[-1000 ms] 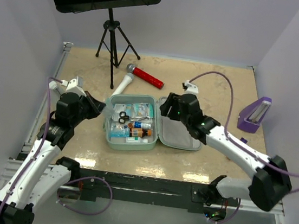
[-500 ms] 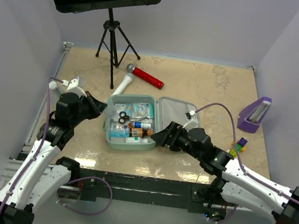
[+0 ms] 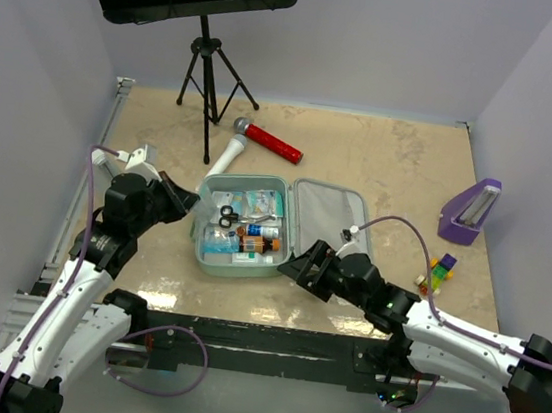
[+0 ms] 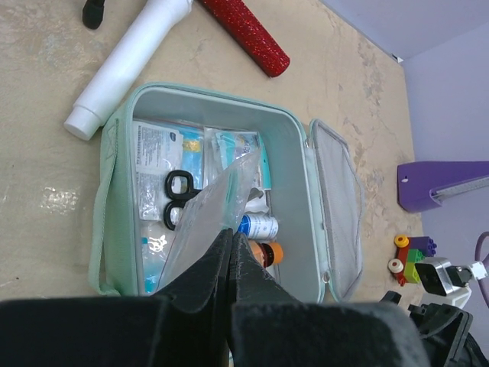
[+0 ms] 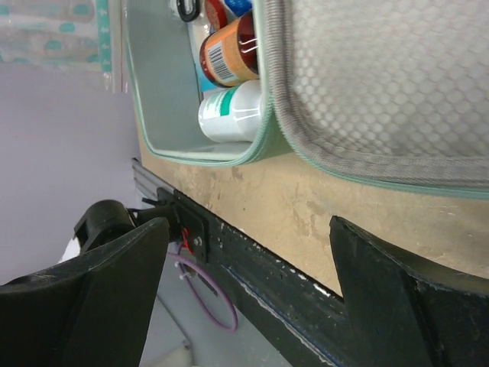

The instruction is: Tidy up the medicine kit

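Left wrist: my left gripper pinches a clear pouch over the medicine kit, right gripper gapes empty; I'd lay it flat inside.

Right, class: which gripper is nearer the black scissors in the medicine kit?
Left. The left gripper, pinching a clear bag, is at the kit's left edge beside the scissors; the open right gripper is off its near edge.

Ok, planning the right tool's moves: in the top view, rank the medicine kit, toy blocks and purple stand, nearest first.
From the right tool:
1. Mint-green plastic medicine kit, right beside it.
2. Colourful toy blocks, to its right.
3. Purple wedge-shaped stand, at the right edge.
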### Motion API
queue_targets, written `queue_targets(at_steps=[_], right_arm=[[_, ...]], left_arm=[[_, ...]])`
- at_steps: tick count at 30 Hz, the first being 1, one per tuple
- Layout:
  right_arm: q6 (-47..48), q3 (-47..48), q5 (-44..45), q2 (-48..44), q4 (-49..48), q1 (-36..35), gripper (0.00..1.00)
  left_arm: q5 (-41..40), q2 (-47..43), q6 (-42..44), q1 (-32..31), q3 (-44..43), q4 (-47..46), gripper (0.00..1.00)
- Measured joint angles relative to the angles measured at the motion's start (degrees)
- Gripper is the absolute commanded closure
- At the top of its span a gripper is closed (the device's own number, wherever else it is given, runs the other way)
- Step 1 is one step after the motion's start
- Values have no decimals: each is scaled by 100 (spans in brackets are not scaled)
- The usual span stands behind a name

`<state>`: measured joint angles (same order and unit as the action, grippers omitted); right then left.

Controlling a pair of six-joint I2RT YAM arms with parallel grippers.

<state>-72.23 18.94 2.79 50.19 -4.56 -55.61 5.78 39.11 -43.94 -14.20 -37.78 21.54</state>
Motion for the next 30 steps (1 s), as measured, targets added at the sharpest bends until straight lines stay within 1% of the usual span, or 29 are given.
queue_targets(at_steps=[4, 9, 17, 21, 25, 30], right_arm=[[-514, -343, 271, -79, -291, -22, 8], [-977, -632, 975, -68, -507, -26, 7], [-1051, -643, 1862, -52, -817, -35, 5], [-791, -625, 2315, -131, -804, -35, 4], [-234, -378, 2826, -160, -592, -37, 2], [531, -245, 3296, -350, -625, -35, 2]], left_arm=[[7, 20, 0, 0, 17, -33, 100], [26, 28, 0, -2, 17, -52, 100], [37, 28, 0, -9, 20, -50, 100], [44, 28, 0, -13, 20, -52, 100], [44, 26, 2, -17, 20, -52, 100], [46, 9, 2, -24, 96, -70, 100]])
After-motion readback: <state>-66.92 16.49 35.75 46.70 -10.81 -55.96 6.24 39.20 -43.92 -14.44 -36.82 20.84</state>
